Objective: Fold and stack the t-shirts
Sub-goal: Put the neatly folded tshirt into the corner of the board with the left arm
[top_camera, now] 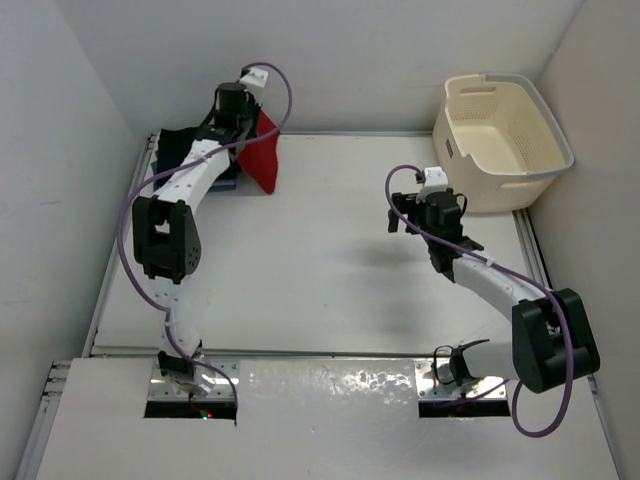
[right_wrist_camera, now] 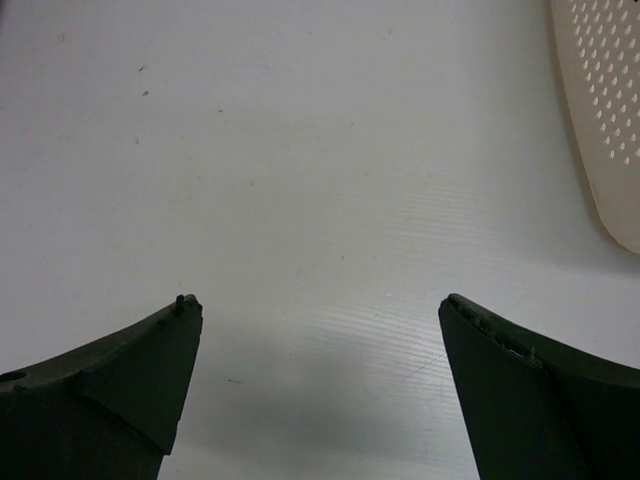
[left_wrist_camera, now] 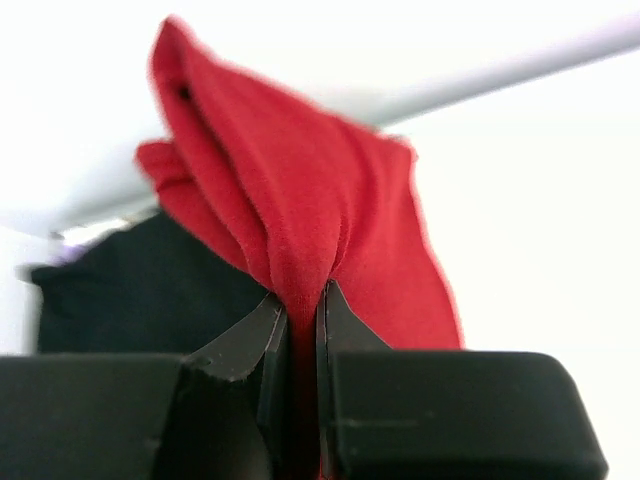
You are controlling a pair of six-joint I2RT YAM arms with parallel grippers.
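My left gripper (left_wrist_camera: 300, 295) is shut on a bunched fold of the red t-shirt (left_wrist_camera: 320, 200), which rises from between the jaws. From above, the left gripper (top_camera: 240, 125) is at the table's far left corner and the red t-shirt (top_camera: 266, 155) hangs beside it. A black t-shirt (left_wrist_camera: 140, 290) lies just behind and under the red one; the top view shows the black t-shirt (top_camera: 176, 148) by the far left edge. My right gripper (right_wrist_camera: 320, 305) is open over bare table with nothing between its fingers, and sits right of centre (top_camera: 400, 215).
A cream plastic laundry basket (top_camera: 505, 140) stands at the far right corner, just behind the right gripper; its perforated wall (right_wrist_camera: 605, 110) shows in the right wrist view. White walls close the table on three sides.
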